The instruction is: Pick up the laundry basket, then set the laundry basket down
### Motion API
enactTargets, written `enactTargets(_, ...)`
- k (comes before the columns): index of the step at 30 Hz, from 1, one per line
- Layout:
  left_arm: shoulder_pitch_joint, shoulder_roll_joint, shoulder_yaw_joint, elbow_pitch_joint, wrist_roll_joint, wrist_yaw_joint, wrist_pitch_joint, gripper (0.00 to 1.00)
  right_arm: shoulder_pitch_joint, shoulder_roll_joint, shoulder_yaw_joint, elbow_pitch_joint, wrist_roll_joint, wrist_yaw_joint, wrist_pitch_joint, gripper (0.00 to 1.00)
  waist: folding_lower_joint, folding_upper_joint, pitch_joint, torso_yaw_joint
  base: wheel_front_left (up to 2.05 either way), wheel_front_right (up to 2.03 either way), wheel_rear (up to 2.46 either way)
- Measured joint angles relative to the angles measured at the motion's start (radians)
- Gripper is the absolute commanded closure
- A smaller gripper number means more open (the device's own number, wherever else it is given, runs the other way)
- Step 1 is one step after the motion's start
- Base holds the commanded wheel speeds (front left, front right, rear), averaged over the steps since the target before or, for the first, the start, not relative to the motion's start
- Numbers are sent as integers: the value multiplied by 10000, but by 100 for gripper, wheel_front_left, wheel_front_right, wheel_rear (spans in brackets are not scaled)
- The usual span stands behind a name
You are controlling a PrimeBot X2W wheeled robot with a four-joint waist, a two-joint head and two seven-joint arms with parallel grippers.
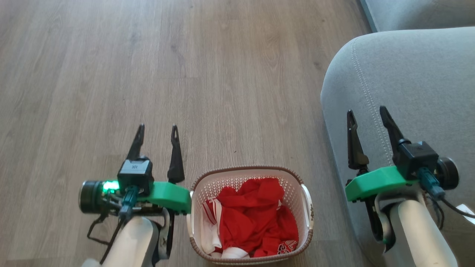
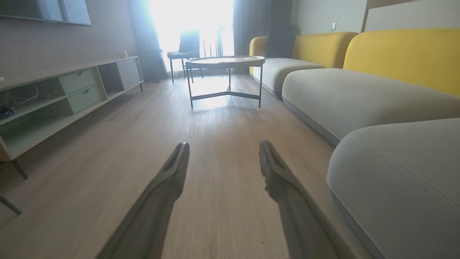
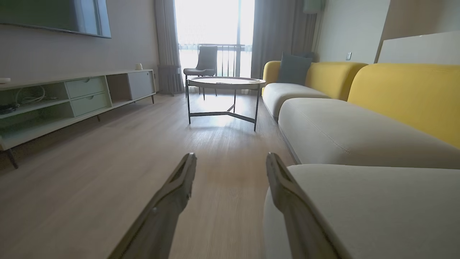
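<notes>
As seen from head: laundry basket [image 1: 237, 182] set on near floor [image 1: 222, 92] between left gripper [image 1: 157, 129] and right gripper [image 1: 365, 111], both spread, empty; judged light, stiff; side handles [image 1: 308, 207] to be gripped. Left wrist: fingers [image 2: 172, 172] parted. Right wrist: likewise, sofa [image 3: 359, 201] at right.

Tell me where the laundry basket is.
In the head view, the laundry basket sits on the wood floor at bottom centre, between the left claw and the right claw, left of the grey sofa.
</notes>
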Motion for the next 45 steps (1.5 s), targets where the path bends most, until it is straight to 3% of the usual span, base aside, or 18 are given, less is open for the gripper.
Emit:
enactTargets(4,0,-29,56,-685,370,282,-98,0,-2,0,36,-385,-464,0,-102,0,0,0,45,33,0,0,0)
enactTargets(9,9,-117,119,-815,533,267,-201,0,-2,2,40,-426,-757,0,-196,0,0,0,52,31,0,0,0)
enactTargets(24,348,-410,767,807,188,-1129,-359,0,39,25,-199,784,-581,0,-284,0,0,0,-22,-174,0,0,0)
enactTargets(31,456,-420,757,1129,-113,-1252,-359,0,49,29,-19,1776,-71,0,-284,0,0,0,-94,-178,0,0,0)
enactTargets(45,458,-424,757,1260,-245,-1407,-359,0,44,33,109,1898,-79,0,-284,0,0,0,-31,-224,0,0,0)
